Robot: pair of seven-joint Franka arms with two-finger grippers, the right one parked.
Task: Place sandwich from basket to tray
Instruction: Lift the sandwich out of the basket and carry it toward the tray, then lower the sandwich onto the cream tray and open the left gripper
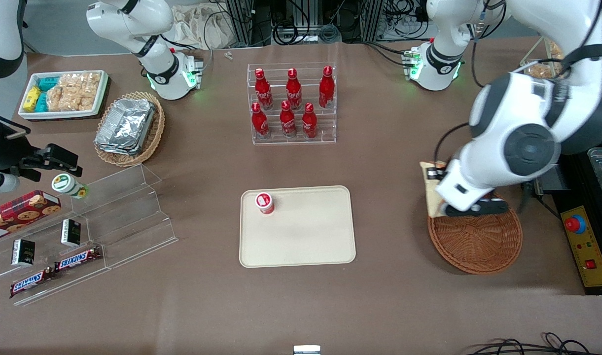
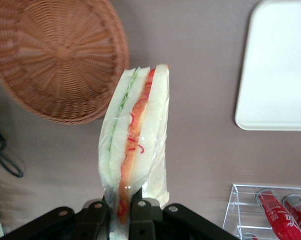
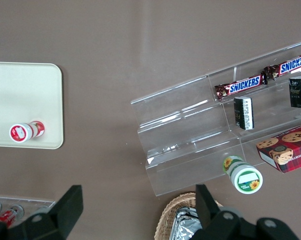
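Note:
My left gripper (image 1: 442, 198) (image 2: 119, 208) is shut on the sandwich (image 1: 431, 190) (image 2: 135, 135), a plastic-wrapped wedge of white bread with orange-red and green filling along its edge. It holds the sandwich upright in the air, over the table just beside the rim of the round reddish-brown basket (image 1: 478, 241) (image 2: 55, 50). The basket looks bare inside. The beige tray (image 1: 305, 241) (image 2: 283, 65) (image 3: 20, 90) lies flat toward the middle of the table, well apart from the sandwich. A small red-capped bottle (image 1: 264, 202) (image 3: 26, 131) stands on the tray's corner.
A clear rack of red cola bottles (image 1: 292, 103) (image 2: 283, 212) stands farther from the front camera than the tray. Toward the parked arm's end are a tan basket with foil containers (image 1: 128, 128), a white snack bin (image 1: 64, 93) and a clear stepped shelf (image 1: 118, 217). A control box with a red button (image 1: 583, 246) sits beside the basket.

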